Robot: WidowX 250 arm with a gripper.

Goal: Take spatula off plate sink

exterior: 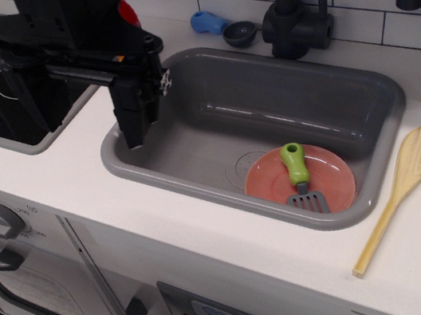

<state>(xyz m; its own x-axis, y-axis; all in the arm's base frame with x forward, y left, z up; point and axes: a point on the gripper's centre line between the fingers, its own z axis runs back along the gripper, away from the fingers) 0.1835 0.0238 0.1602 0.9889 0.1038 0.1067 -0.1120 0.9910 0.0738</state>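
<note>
Gripper (132,134) – jaw opening cannot be told – hangs well left of spatula (300,178) on plate (267,180); approach the green handle squarely from above.

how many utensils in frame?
3: spatula lying on the plate in the sink; wooden spoon on the counter right of the sink; blue-handled scoop behind it by the faucet.

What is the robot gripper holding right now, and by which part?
Nothing. The gripper hangs over the left end of the sink with nothing in it, while the spatula lies untouched on the pink plate at the basin's right.
</note>
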